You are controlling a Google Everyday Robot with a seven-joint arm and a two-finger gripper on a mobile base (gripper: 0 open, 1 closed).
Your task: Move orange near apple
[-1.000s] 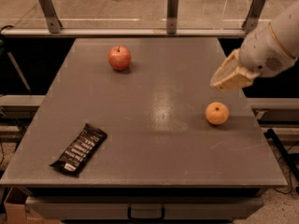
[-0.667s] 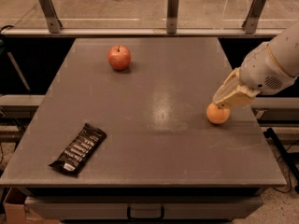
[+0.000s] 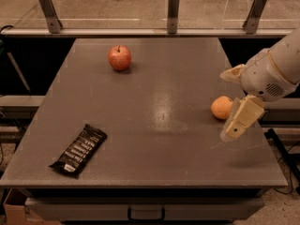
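Flat matte grey table (image 3: 154, 172): near left lies a glossy black oblong wrapped bar (image 3: 78, 150) set at a slant, and at the far side left of centre stands the round red apple (image 3: 119, 57) with its short dark stem up. Well apart, at the right edge, sits the small round dimpled orange (image 3: 220, 107). The cream blocky gripper (image 3: 236, 123) on a smooth white rounded arm hangs just beside the orange's right, partly overlapping it; it is released, wide open.
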